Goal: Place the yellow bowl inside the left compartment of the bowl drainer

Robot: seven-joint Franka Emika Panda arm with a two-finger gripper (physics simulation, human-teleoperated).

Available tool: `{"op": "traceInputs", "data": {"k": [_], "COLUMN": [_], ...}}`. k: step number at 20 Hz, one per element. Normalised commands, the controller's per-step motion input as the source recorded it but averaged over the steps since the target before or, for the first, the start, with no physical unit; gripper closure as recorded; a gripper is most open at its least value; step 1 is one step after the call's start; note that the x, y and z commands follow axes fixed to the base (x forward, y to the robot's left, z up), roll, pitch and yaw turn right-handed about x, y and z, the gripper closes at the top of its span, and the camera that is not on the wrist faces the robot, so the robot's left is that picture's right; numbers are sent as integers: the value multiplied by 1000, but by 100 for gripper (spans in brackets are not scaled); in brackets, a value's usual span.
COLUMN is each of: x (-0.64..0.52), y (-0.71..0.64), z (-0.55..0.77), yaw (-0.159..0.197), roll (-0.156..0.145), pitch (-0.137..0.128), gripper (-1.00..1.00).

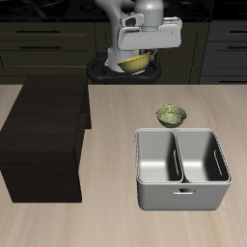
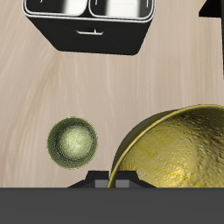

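Just in front of the bowl drainer point(image 1: 183, 164) there's only bare table, and behind its back rim sits the olive-green bowl point(image 1: 171, 116). Farther back again, high over the table's back edge, the gripper point(image 1: 136, 64) is clamped on the yellow bowl point(image 1: 135, 64), holding it aloft by its rim, well away from the drainer. Risky from here, I'd say: a rim pinch could slip on the way across, or the bowl could clip the drainer's middle wall or land in the wrong well.

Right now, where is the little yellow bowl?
The yellow bowl is held in the gripper up above the table's back edge, behind the olive-green bowl and the bowl drainer.
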Motion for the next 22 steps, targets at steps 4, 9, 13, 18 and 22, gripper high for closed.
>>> {"op": "traceInputs", "data": {"k": [4, 9, 13, 18, 22], "x": [181, 266, 316, 339, 330], "y": [50, 175, 148, 143, 148], "z": [29, 118, 90, 73, 172], "yaw": [-13, 6, -13, 12, 8], "roll": [2, 25, 5, -28, -30], "pitch": [17, 10, 17, 9, 3], "gripper": [100, 100, 100, 100, 100]}}
